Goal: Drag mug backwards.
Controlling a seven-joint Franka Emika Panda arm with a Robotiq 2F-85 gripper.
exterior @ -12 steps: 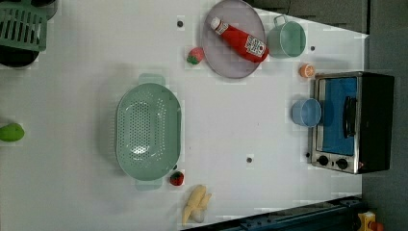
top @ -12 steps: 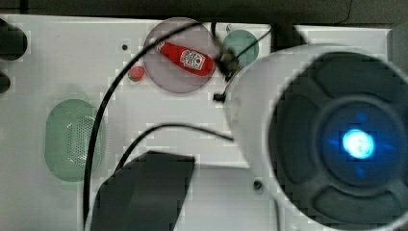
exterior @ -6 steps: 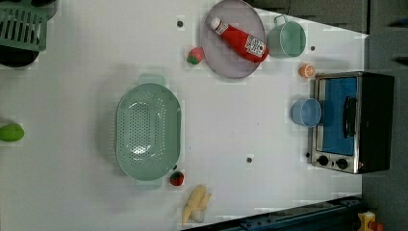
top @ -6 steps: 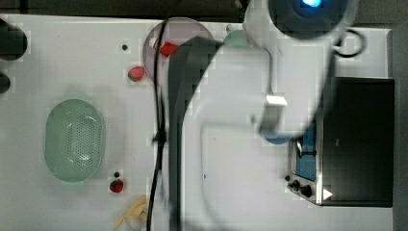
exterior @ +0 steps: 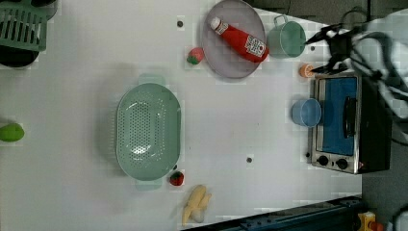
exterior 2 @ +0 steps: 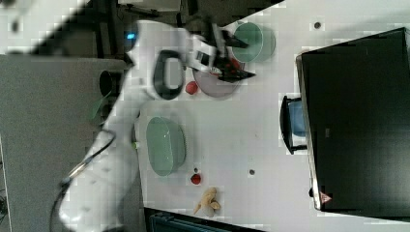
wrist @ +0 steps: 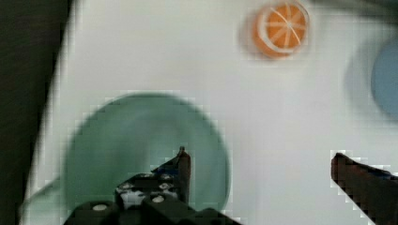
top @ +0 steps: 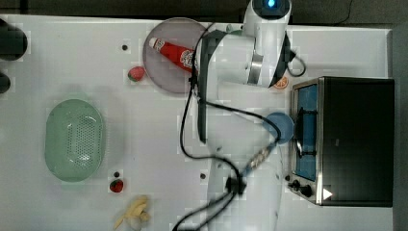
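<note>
White table [exterior: 72,202]; mug [exterior: 287,41], basket [exterior: 148,131]

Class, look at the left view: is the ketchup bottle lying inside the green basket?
No. The ketchup bottle lies on the round plate beside the mug, well apart from the green basket.

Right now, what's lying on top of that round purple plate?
A red ketchup bottle lies on its side on the plate. In the top view, the robot arm covers the plate's right edge, so that part can't be checked.

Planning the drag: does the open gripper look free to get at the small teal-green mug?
Probably yes: the gripper is open above the small teal-green mug, one finger over its mouth, nothing between them.
</note>
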